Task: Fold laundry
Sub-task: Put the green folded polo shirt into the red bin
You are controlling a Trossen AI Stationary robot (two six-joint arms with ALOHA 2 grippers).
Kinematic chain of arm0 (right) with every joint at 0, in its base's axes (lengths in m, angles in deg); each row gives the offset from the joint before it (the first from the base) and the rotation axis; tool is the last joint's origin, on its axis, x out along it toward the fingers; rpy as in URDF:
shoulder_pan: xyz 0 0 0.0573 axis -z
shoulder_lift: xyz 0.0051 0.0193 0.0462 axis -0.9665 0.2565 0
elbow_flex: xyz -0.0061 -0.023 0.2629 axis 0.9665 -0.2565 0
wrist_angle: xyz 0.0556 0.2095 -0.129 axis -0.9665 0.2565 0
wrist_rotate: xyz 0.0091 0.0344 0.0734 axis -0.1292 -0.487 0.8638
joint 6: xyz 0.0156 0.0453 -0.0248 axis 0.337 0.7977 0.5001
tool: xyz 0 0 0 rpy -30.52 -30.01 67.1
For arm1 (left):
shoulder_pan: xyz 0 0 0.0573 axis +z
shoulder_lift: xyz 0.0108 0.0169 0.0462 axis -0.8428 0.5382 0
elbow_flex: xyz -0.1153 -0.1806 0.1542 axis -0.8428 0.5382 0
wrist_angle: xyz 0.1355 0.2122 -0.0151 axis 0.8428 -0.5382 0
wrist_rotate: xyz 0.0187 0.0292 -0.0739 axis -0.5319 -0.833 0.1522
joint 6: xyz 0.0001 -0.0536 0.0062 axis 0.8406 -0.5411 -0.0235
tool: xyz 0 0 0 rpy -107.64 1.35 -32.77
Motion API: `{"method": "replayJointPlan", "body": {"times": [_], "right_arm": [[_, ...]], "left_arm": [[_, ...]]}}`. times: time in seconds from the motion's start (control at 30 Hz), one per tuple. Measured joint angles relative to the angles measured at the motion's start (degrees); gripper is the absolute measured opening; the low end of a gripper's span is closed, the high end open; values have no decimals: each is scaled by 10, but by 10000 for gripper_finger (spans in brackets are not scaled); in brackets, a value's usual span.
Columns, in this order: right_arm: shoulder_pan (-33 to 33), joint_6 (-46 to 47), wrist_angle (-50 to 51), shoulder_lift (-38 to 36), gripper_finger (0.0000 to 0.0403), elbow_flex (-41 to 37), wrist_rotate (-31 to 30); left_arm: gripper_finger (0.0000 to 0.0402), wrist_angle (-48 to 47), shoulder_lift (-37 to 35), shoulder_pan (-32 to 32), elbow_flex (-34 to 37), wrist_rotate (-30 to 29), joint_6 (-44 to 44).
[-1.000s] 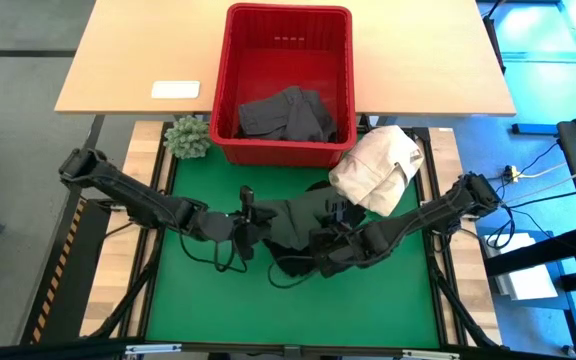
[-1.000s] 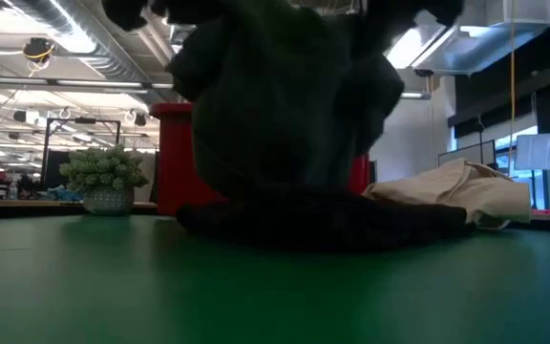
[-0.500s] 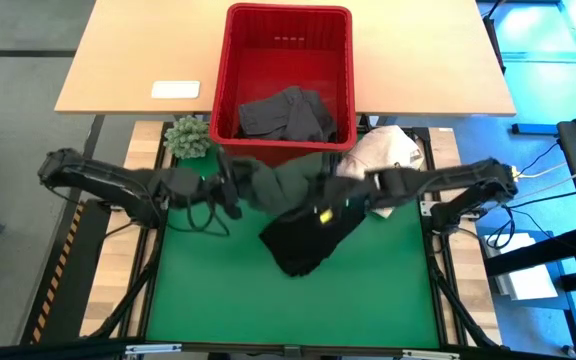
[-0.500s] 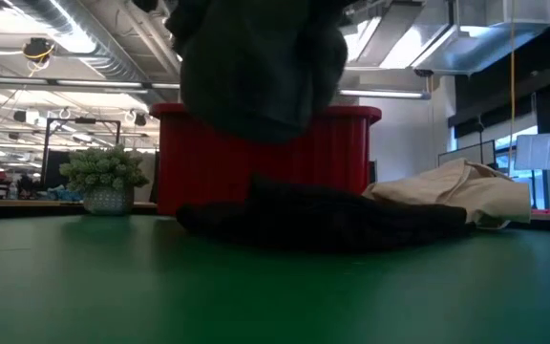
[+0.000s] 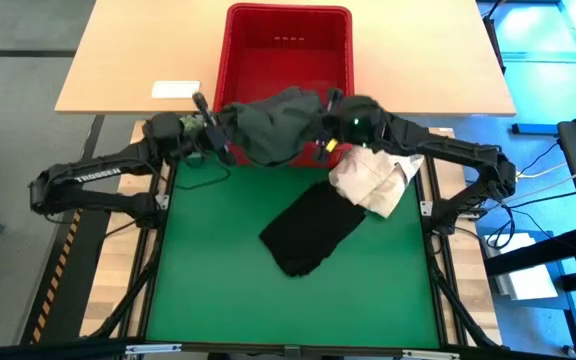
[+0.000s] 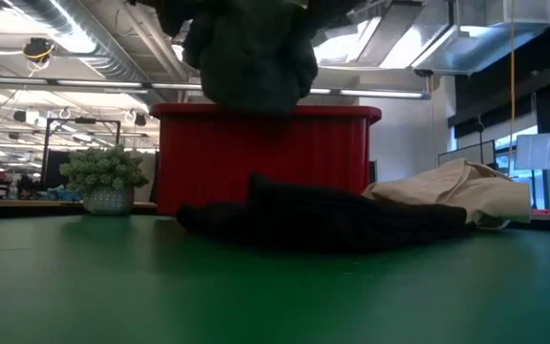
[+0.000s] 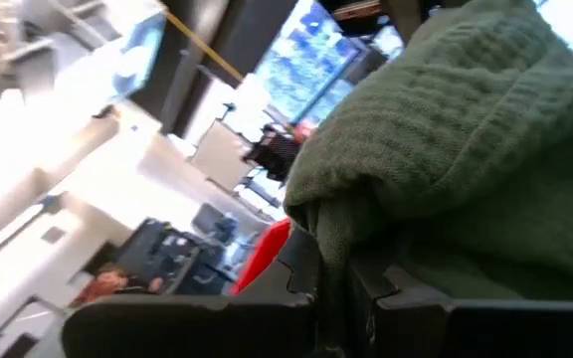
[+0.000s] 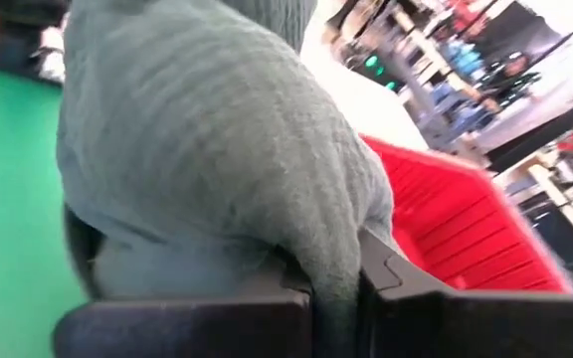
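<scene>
Green garment (image 5: 273, 122) lifted over red basket (image 5: 290, 40) | left jaws clamped on it | right jaws likewise

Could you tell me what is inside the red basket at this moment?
The far half of the red basket looks bare. Its near half is hidden under the dark green garment held up between the left gripper and right gripper.

Worktop (image 5: 208, 290), green: near half and left side open, passable from the front. Centre: black garment (image 5: 310, 228) lying flat, a low obstacle. Right of it, touching: cream cloth heap (image 5: 375, 180), taller. Far edge: red basket (image 5: 288, 45), high-walled, with a small potted plant (image 6: 108, 179) to its left. Above the basket's near wall: dark green garment (image 5: 273, 124) slung between both arms, closing that airspace.
</scene>
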Motion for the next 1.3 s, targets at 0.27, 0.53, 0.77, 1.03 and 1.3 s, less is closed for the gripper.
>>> {"method": "replayJointPlan", "body": {"times": [0.27,0.53,0.77,1.03,1.3], "right_arm": [[98,-7,-66,2,14,0,48],[182,-9,-142,32,14,0,106],[235,-14,-184,96,14,0,134],[277,-21,-269,163,14,0,138],[286,-73,-293,187,14,0,127]], "left_arm": [[2,79,20,153,0,112,-11],[2,156,93,265,0,204,-13],[2,234,187,333,0,269,-13],[2,293,283,389,-26,315,-13],[2,288,329,398,-101,332,4]]}}
